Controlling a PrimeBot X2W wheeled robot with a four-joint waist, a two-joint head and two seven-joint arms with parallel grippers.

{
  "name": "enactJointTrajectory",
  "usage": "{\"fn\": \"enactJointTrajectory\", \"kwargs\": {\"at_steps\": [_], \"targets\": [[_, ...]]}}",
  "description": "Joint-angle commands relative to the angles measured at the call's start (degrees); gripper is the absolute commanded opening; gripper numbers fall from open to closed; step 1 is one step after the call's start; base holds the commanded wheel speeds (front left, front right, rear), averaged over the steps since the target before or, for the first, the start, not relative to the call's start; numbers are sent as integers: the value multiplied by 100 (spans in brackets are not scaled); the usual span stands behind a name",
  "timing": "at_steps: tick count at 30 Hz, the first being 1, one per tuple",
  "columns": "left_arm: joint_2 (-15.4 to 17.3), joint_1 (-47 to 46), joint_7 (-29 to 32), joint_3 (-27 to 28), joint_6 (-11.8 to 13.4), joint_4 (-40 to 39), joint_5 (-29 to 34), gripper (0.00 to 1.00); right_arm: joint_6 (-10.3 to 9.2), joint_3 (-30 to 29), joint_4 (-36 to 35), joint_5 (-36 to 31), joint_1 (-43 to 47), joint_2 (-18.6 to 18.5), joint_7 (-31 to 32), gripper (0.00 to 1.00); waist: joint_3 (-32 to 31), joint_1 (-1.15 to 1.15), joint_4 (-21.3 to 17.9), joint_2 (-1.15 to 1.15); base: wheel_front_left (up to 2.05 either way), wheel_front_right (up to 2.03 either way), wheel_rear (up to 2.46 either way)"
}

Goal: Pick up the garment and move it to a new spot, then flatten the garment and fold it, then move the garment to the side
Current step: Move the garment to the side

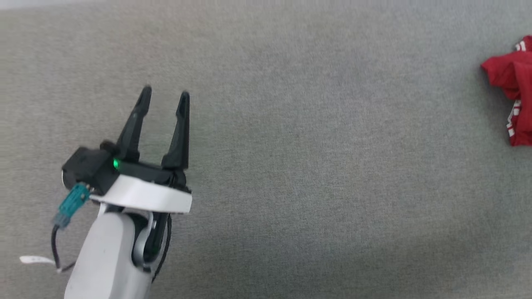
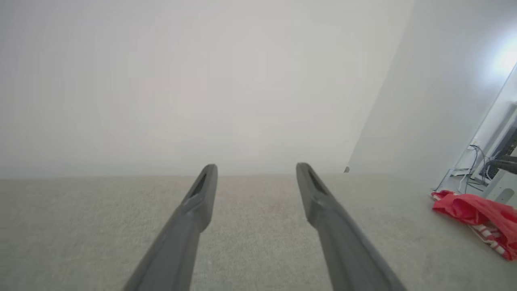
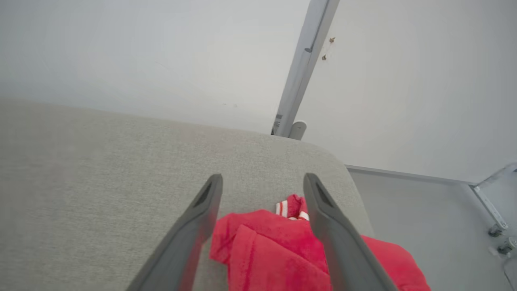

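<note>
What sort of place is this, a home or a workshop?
Probably an indoor test room: a wide grey fabric-covered surface, bare white walls, and cables trailing along the wall's foot. A crumpled red garment lies on the surface.

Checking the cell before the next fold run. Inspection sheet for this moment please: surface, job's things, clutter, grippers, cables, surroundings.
Surface: grey woven fabric pad, flat, with a rounded corner.
Job's things: red soft jersey T-shirt with red-white stripe trim, crumpled and unfolded near that corner.
Clutter: small white strip beside the left forearm; cannot tell what it is.
Grippers: left gripper open over bare pad; right gripper open over the T-shirt, holding nothing.
Cables: black cable with teal plug hanging off that forearm; loose cables by the wall.
Surroundings: white walls, grey metal post, caster feet on the floor.
</note>
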Motion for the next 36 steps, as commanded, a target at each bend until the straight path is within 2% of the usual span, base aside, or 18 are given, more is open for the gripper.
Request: {"fn": "enactJointTrajectory", "kwargs": {"at_steps": [1, 6, 12, 17, 22, 23, 24, 26, 30, 36], "targets": [[17, 191, -28, 44, -18, -69, -54, 100, -4, 4, -91, 57, 207, 98, -193, 100, -221, 0, 102, 0, 0, 0, 0], [61, 640, -28, 330, -18, -181, -51, 100, -4, -70, -334, 69, 743, 359, -576, 100, -545, 0, 229, 0, 0, 0, 0], [103, 1220, -28, 704, -18, -303, 165, 100, -4, -439, -758, -43, 1492, 657, -727, 100, -850, 0, 292, 0, 0, 0, 0], [85, 1779, -28, 1038, -18, -469, 226, 100, -4, -1321, -1525, -704, 2349, 988, -721, 100, -1078, 0, 314, 0, 0, 0, 0], [-29, 2273, -28, 1339, -18, -656, 309, 100, -4, -2447, -2415, -1435, 3441, 1452, -723, 100, -1271, 0, 413, 0, 0, 0, 0], [-29, 2273, -28, 1339, -18, -656, 309, 100, -4, -2447, -2415, -1435, 3441, 1452, -723, 100, -1271, 0, 413, 0, 0, 0, 0], [-97, 2435, -28, 1423, -18, -717, 333, 100, -4, -2861, -2752, -1716, 3857, 1669, -723, 100, -1332, 0, 465, 0, 0, 0, 0], [-128, 2578, -28, 1504, -18, -782, 382, 100, -4, -3255, -3044, -1946, 4236, 1876, -724, 100, -1401, 0, 523, 0, 0, 0, 0], [-224, 2858, -28, 1698, -18, -860, 412, 100, -4, -3781, -3560, -2291, 4884, 2247, -723, 100, -1539, 0, 622, 0, 0, 0, 0], [-329, 3219, -28, 1837, -18, -879, 360, 100, -3, -4307, -4084, -2469, 5645, 2731, -725, 100, -1729, 0, 769, 0, 0, 0, 0]]}}
